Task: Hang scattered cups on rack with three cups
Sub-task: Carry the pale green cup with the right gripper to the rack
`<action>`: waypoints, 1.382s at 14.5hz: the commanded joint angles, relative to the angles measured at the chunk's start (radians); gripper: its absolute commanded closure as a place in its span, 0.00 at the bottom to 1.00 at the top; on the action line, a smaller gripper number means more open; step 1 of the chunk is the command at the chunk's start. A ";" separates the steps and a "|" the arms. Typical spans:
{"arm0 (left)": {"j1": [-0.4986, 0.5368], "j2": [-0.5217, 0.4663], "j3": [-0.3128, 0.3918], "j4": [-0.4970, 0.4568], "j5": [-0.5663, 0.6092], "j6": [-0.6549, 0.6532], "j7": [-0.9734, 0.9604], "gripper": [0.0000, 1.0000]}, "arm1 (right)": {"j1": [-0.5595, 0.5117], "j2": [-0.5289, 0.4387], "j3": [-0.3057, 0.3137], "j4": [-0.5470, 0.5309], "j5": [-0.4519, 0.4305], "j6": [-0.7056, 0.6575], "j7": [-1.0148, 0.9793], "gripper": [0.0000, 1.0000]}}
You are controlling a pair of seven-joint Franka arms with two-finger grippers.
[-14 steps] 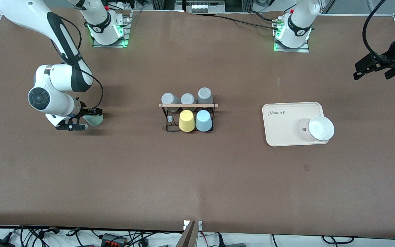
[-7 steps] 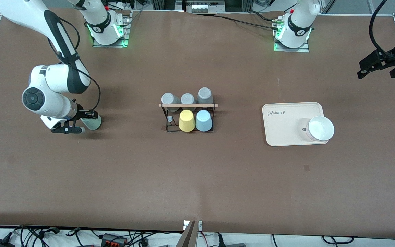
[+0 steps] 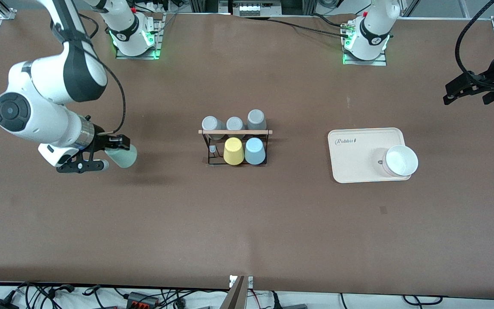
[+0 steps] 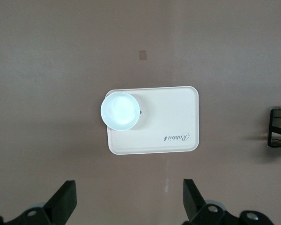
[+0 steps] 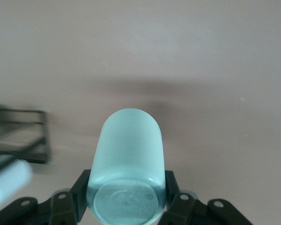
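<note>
My right gripper is shut on the pale mint green cup, held upside down above the table toward the right arm's end. In the right wrist view the fingers clamp the cup near its base, which faces the camera. The black wire rack stands mid-table. It carries the light blue cup, a yellow cup and three grey cups. My left gripper hangs open and empty over the left arm's end of the table, also visible in its own wrist view.
A cream tray with a white bowl on it lies between the rack and the left arm's end. The left wrist view shows the same tray and bowl. A rack corner shows in the right wrist view.
My right gripper has shut on the mint cup and lifted it off the table, shifting slightly toward the rack. The left gripper has only drifted a little.
</note>
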 commanded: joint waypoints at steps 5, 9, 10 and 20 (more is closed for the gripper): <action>0.011 0.013 0.002 0.033 -0.016 -0.012 0.031 0.00 | 0.226 0.155 -0.002 0.235 0.012 -0.047 0.405 0.77; 0.017 0.013 0.004 0.031 -0.016 -0.006 0.031 0.00 | 0.295 0.243 -0.002 0.341 0.013 -0.045 0.574 0.77; 0.019 0.013 0.002 0.031 -0.016 -0.006 0.031 0.00 | 0.313 0.254 -0.002 0.346 0.013 -0.045 0.616 0.77; 0.019 0.013 0.002 0.031 -0.016 -0.006 0.030 0.00 | 0.381 0.327 -0.002 0.350 0.015 -0.030 0.780 0.77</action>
